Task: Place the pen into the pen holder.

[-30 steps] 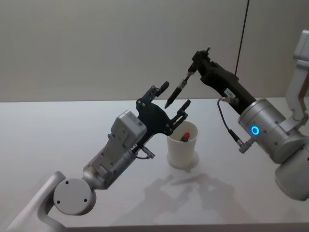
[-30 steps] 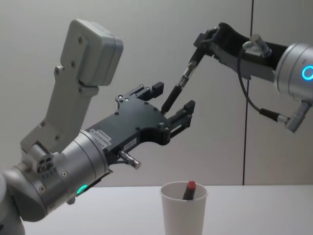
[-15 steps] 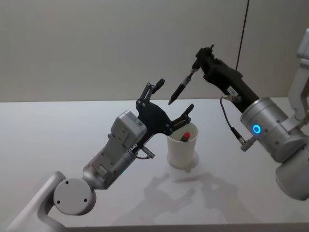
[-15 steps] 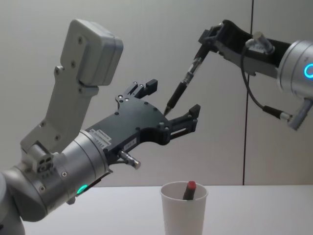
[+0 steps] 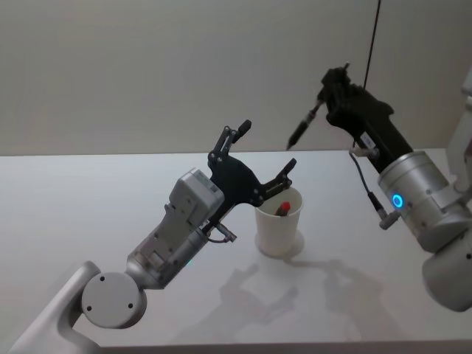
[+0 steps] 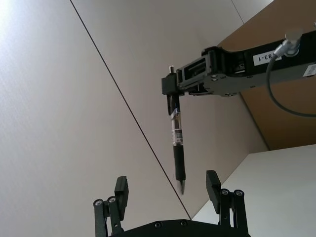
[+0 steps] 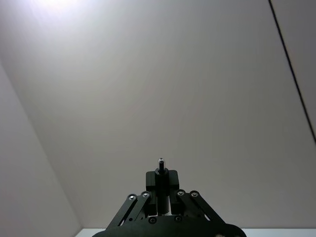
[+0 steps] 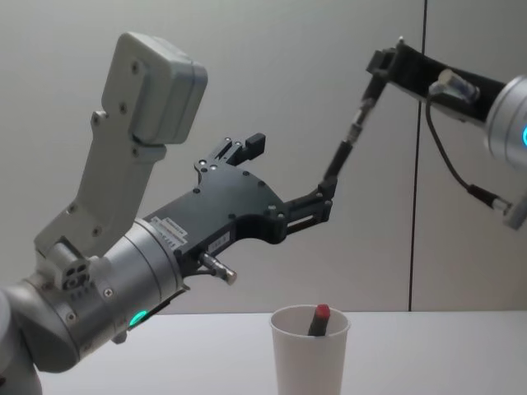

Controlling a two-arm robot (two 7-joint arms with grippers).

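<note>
The pen is a dark, slim pen hanging tilted, tip down, from my right gripper, which is shut on its upper end. The same pen hangs high above the pen holder, a white paper cup. This pen holder stands on the table with a red-capped item inside. My left gripper is open in the air just left of the pen's tip. The left wrist view has the pen beyond my open left gripper. The pen's end pokes from my right gripper.
The white table stretches left and right of the cup. A plain wall stands behind it, with a dark vertical seam. My left arm's grey forearm slants up from the front left toward the cup.
My right gripper has carried the pen rightward and slightly up, out from between the left gripper's fingers. The left gripper opened wider and has otherwise stayed put.
</note>
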